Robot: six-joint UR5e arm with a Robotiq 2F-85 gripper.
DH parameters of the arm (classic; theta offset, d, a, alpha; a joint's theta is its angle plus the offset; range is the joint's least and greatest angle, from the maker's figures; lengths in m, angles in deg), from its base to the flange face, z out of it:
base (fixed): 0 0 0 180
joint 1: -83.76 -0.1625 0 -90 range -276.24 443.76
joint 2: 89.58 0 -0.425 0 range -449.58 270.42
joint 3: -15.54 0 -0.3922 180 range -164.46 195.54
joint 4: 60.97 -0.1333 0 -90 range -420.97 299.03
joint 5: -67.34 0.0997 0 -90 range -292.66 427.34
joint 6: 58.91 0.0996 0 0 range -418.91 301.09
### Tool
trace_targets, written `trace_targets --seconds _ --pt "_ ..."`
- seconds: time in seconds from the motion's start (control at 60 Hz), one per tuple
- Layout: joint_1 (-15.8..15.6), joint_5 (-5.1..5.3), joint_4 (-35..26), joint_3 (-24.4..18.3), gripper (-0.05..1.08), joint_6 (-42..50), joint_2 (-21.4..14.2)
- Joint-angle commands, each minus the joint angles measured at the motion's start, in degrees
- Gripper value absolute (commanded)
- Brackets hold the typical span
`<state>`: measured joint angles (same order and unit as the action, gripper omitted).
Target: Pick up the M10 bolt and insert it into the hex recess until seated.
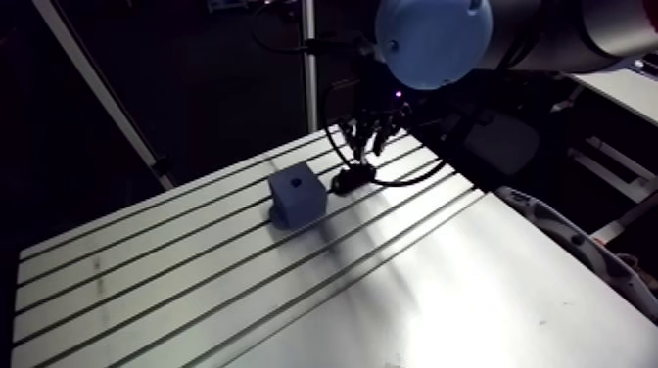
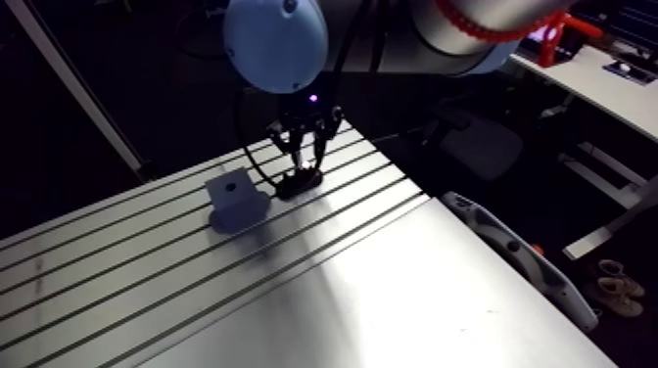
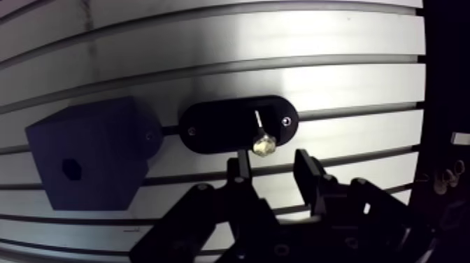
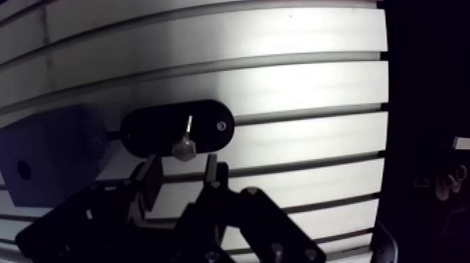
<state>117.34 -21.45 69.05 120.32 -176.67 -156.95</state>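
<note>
A slotted aluminium table [image 1: 441,294] with long parallel grooves fills the working area, its surface glaring bright under the light. On it sits a dark blue-grey cubic block [image 1: 297,194], resting across the grooves near the table's far side. The arm's black two-fingered gripper [image 3: 274,171] hangs low over the table just beside the block. Its fingers [image 3: 241,168] are spread apart with nothing held between them, only bare table showing in the gap. Just ahead of the fingertips lies a black oval holder plate [image 3: 224,129], set flat on the table and close beside the block with a narrow gap between the two. On this plate rests the small silver M10 bolt [image 3: 262,143]. Its hexagonal head is held up above the plate, roughly in line with the gap between the fingers, and its thin shank points down into the plate. The bolt stands upright there. The small hex recess [image 3: 70,168] opens in the block's upper face, in its middle, and shows dark and unfilled.
</note>
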Motion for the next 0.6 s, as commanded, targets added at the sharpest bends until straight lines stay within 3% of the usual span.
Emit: trace_targets --seconds 0.017,0.6 --pt "0.01 -0.02 0.19 0.29 0.54 0.09 0.44" --pt "-0.08 0.07 2.66 1.24 0.55 -0.16 0.88"
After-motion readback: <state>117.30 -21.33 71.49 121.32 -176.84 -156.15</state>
